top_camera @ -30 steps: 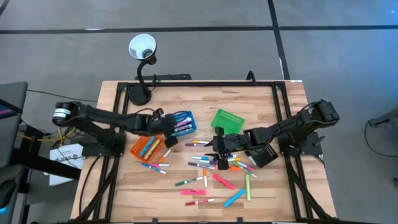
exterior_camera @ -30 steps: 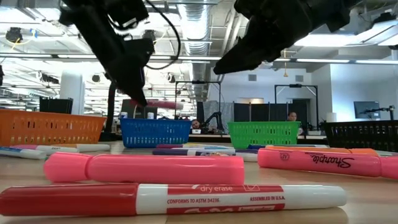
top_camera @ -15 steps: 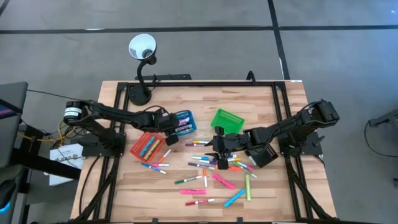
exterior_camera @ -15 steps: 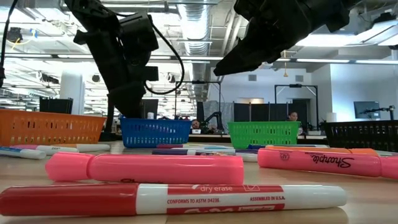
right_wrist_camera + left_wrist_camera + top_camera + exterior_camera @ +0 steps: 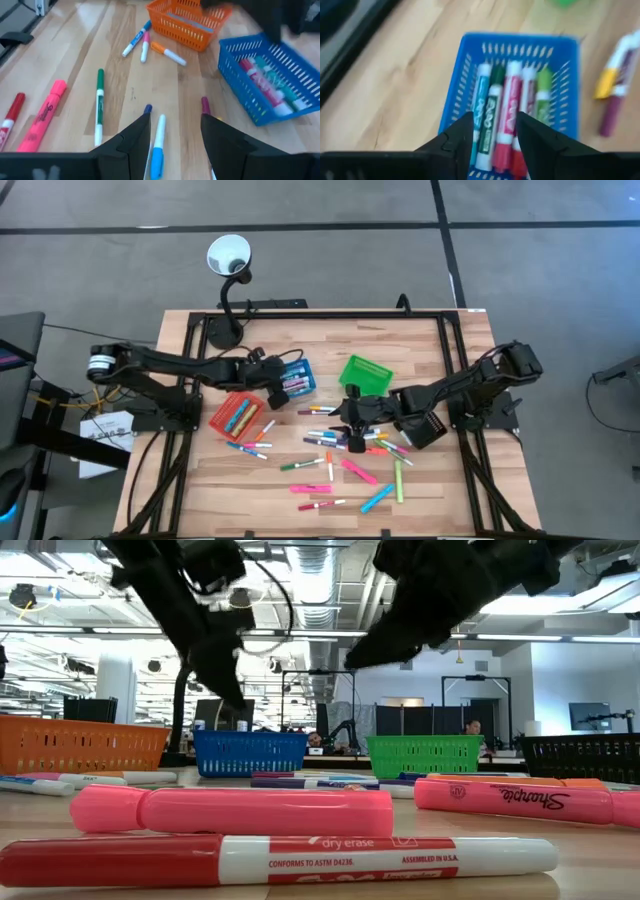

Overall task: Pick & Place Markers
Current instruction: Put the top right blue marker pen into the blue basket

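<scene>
Many markers [image 5: 345,465] lie scattered on the wooden table, mostly at its middle and near side; a pink one [image 5: 235,810] and a red-and-white one [image 5: 280,858] lie closest to the low camera. Several more markers [image 5: 505,110] lie side by side in the blue basket [image 5: 297,377]. My left gripper [image 5: 492,132] hangs open just above that basket's near end, with nothing between its fingers. My right gripper [image 5: 175,135] hangs open over the scattered markers at the table's middle [image 5: 350,428], above a blue-and-white marker [image 5: 159,145], holding nothing.
An orange basket [image 5: 235,415] with markers stands left of the blue one, a green basket [image 5: 365,372] right of it, and a black basket [image 5: 580,755] farther right. A gooseneck lamp [image 5: 228,255] stands at the far left. Bare wood lies along the table's near left.
My left gripper has barely moved and still hangs over the blue basket. The pink marker that showed at its fingertips a second ago is no longer there. My right arm has kept still.
</scene>
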Robot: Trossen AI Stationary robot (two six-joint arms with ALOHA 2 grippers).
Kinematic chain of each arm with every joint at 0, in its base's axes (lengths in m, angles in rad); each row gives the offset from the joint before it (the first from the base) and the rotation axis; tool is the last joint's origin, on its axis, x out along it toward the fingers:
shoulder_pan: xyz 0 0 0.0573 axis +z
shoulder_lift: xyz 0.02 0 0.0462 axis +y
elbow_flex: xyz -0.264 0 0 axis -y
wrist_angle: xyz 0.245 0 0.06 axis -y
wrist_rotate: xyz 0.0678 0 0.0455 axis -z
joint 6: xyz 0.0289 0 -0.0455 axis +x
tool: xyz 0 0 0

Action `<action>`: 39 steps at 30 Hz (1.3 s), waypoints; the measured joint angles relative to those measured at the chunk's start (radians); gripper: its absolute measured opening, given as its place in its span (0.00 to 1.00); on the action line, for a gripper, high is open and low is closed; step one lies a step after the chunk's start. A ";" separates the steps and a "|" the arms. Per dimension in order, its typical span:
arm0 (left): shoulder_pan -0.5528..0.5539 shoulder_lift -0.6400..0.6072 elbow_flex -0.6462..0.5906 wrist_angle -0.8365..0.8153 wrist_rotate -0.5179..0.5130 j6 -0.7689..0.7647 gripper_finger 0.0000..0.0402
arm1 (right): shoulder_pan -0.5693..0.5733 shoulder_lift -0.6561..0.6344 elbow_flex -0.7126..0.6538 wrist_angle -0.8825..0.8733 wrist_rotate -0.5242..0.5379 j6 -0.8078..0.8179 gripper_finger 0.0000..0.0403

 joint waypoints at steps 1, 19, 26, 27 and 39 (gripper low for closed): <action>-0.013 -0.024 0.000 0.017 0.001 0.000 0.35 | 0.000 0.009 -0.002 -0.006 -0.003 0.002 0.41; -0.269 -0.121 0.001 0.158 0.053 0.003 0.28 | 0.061 0.107 0.081 -0.230 -0.012 0.157 0.41; -0.261 -0.123 0.000 0.180 0.052 0.060 0.28 | 0.096 0.083 0.080 -0.413 -0.013 0.274 0.41; -0.257 -0.123 0.000 0.183 0.052 0.067 0.28 | 0.099 0.097 0.080 -0.416 -0.002 0.278 0.41; -0.229 -0.122 0.000 0.202 0.052 0.078 0.28 | 0.078 0.159 0.076 -0.469 0.084 0.238 0.41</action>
